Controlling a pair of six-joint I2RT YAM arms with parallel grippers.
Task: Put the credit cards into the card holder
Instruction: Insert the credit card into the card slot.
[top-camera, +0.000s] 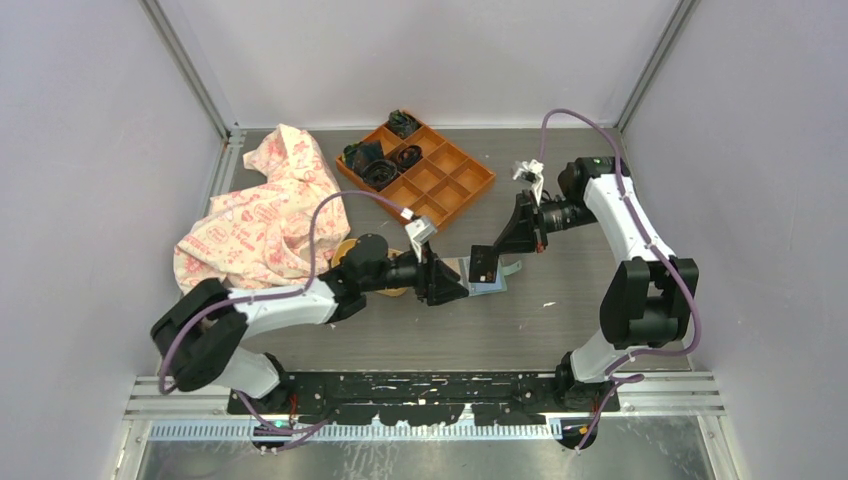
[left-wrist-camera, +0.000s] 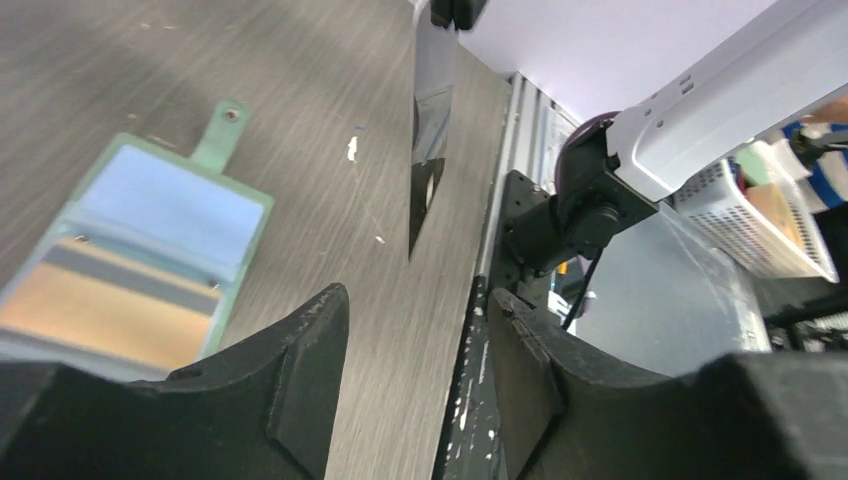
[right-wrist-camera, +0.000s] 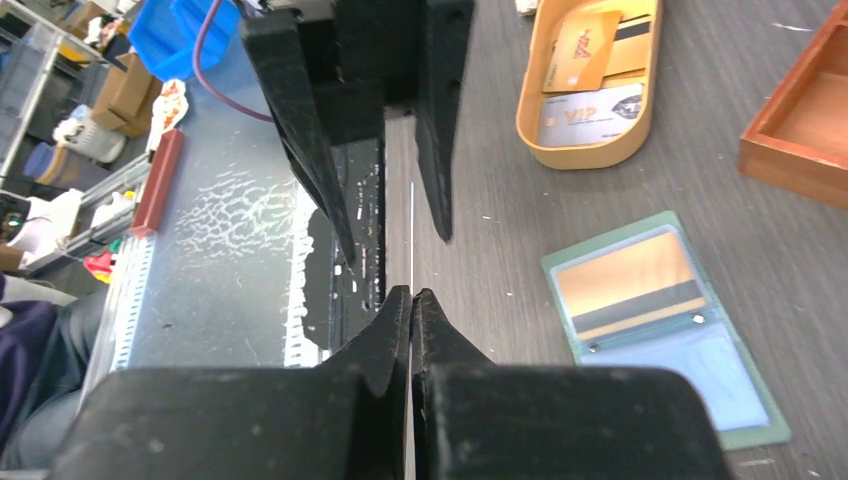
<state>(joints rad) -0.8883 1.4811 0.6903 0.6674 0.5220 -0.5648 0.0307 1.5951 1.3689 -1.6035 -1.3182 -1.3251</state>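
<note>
- My right fingers are pinched shut on a thin black plastic credit card and hold it upright on its edge above the grey wood-grain bench.
- My left fingers stand open, one to each side of the card's line. As far as I can see they do not touch it.
- The small sage-green folding card holder lies open and flat at mid-bench with its blue and tan-orange lining facing up. From above, its closing tab points toward 2 o'clock. The held card hangs over it.
- The two arms meet nose to nose over the holder and hide most of it from the top camera.
- A yellow oval dish sits at 9 o'clock of the holder, partly under my left arm. It carries a tan-gold card and a pale grey-white card.
- An orange twelve-compartment tray stands at 11 o'clock, well apart, with dark items in its far-left cells.
- A cream cloth with red print is bunched at 10 o'clock.
</note>
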